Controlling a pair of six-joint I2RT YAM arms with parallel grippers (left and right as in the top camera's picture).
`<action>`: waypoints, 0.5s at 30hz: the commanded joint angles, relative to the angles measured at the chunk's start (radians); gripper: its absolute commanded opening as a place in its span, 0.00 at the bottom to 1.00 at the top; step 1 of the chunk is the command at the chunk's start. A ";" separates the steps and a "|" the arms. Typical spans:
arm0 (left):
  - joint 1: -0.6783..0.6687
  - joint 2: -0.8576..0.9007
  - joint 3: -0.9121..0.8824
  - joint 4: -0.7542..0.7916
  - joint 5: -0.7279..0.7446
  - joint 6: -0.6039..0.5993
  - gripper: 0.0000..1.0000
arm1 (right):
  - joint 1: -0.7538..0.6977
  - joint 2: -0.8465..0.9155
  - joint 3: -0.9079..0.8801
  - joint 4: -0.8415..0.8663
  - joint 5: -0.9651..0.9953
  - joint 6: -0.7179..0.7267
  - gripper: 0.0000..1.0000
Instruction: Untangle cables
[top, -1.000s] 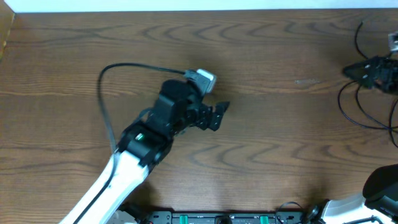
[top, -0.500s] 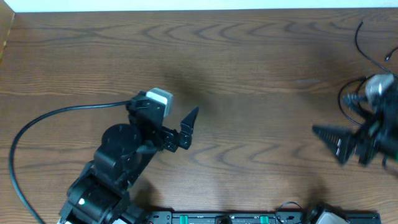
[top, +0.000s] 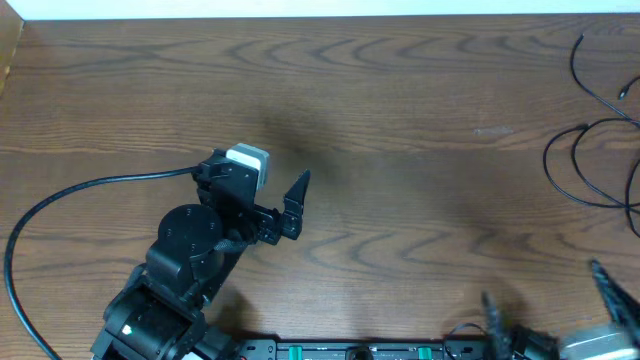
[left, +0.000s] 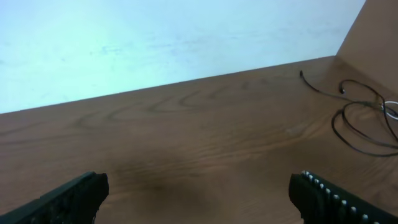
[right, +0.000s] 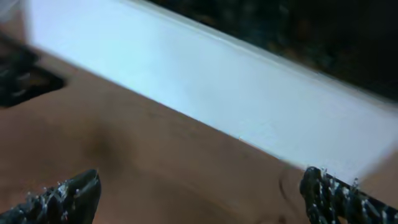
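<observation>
Wood-grain tabletop (top: 420, 120) carries the cables (top: 548, 160) looped at its far right edge — the left gripper (left: 199, 200) and right gripper (top: 550, 300) both gape wide, empty — so pinching one strand clear of crossings looks wisest.

Right wrist view. My right gripper (right: 199, 194) stands wide apart: its two dark, ridged fingertips (right: 68, 196) sit at the lower corners, with only the brown wooden table (right: 155, 155) showing between them, all blurred. A pale band (right: 236, 93) crosses diagonally behind the table, with a dark area (right: 298, 31) above it. I cannot identify the dark shape (right: 22, 78) at the left edge.
</observation>
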 joint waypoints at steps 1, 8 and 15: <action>0.003 -0.005 0.004 -0.003 -0.013 0.049 0.98 | 0.036 0.026 -0.015 -0.024 0.229 0.192 0.99; 0.003 -0.005 0.004 -0.003 -0.013 0.050 0.98 | 0.271 0.008 0.009 -0.082 0.244 0.037 0.99; 0.003 -0.005 0.004 -0.002 -0.013 0.049 0.98 | 0.411 -0.090 0.034 -0.153 0.349 0.058 0.99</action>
